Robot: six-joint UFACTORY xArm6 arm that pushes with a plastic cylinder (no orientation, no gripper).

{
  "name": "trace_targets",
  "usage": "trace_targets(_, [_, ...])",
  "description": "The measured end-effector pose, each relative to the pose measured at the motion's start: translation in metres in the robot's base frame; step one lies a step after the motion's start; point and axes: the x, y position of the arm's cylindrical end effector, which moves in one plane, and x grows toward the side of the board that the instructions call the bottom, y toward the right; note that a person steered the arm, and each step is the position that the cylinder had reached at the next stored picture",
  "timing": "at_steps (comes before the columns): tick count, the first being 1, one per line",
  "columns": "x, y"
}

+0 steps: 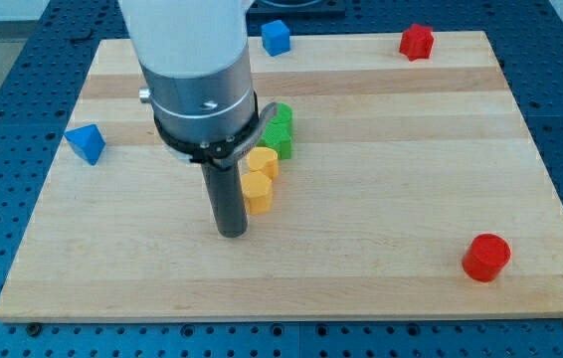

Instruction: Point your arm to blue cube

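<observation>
The blue cube (276, 38) sits at the board's top edge, near the middle of the view's top. My tip (232, 233) rests on the board well below it, just left of the lower yellow block (257, 192). A second yellow block (262, 162) lies just above that one. Two green blocks (279, 132) stand above the yellow ones, partly hidden by the arm's body. A blue triangular block (86, 142) lies at the board's left edge.
A red block (416, 41) sits at the top right of the board. A red cylinder (485, 258) stands at the bottom right. The wooden board (391, 179) lies on a blue perforated table.
</observation>
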Motion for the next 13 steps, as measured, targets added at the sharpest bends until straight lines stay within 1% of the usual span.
trace_targets(1, [0.008, 0.000])
trace_targets(2, [0.006, -0.023])
trace_targets(3, [-0.004, -0.046])
trace_targets(4, [-0.017, -0.054])
trace_targets(7, [-0.023, -0.058])
trace_targets(9, [-0.108, -0.068])
trace_targets(10, [-0.141, -0.068])
trace_targets(11, [-0.188, -0.065])
trace_targets(12, [-0.244, -0.024])
trace_targets(13, [-0.281, 0.030])
